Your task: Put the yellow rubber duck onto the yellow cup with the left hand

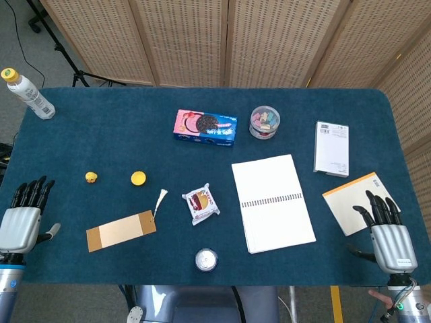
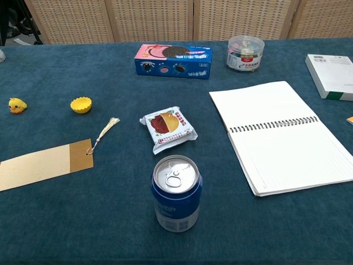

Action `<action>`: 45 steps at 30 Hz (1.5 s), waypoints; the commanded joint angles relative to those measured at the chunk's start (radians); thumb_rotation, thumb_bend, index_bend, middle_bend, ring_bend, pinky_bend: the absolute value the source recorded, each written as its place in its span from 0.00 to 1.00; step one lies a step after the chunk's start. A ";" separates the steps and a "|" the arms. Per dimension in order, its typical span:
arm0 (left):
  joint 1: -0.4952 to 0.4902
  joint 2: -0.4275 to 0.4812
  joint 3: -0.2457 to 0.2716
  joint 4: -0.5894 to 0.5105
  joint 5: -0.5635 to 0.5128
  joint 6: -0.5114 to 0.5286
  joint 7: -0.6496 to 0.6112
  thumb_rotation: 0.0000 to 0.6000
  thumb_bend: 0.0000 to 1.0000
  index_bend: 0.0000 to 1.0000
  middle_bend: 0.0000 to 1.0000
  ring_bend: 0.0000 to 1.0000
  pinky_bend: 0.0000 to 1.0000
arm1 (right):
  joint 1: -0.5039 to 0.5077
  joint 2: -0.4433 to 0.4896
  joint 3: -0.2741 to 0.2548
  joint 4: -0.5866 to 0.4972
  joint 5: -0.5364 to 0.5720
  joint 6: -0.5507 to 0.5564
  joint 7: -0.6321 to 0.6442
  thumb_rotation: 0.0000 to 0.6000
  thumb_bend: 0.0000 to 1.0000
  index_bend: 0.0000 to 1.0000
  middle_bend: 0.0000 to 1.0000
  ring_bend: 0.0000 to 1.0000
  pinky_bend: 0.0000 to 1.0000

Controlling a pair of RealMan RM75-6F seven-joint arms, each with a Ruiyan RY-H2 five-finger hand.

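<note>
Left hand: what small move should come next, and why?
Probably reach forward and inward toward the yellow rubber duck. The left hand sits open at the table's near edge, holding nothing, and the duck stands apart from the yellow cup.

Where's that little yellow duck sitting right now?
The yellow rubber duck sits on the blue table toward the robot's left, apart from the yellow cup beside it and beyond the brown bookmark.
</note>
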 commanded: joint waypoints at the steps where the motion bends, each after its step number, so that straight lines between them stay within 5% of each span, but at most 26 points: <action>1: 0.001 0.000 0.001 -0.001 0.001 0.001 0.001 1.00 0.20 0.00 0.00 0.00 0.00 | -0.002 0.001 -0.002 -0.001 -0.004 0.005 0.001 1.00 0.00 0.21 0.00 0.00 0.00; 45: -0.021 0.006 -0.016 -0.007 -0.032 -0.046 -0.012 1.00 0.20 0.00 0.00 0.00 0.00 | -0.002 0.001 -0.002 0.000 -0.001 0.000 -0.001 1.00 0.00 0.21 0.00 0.00 0.00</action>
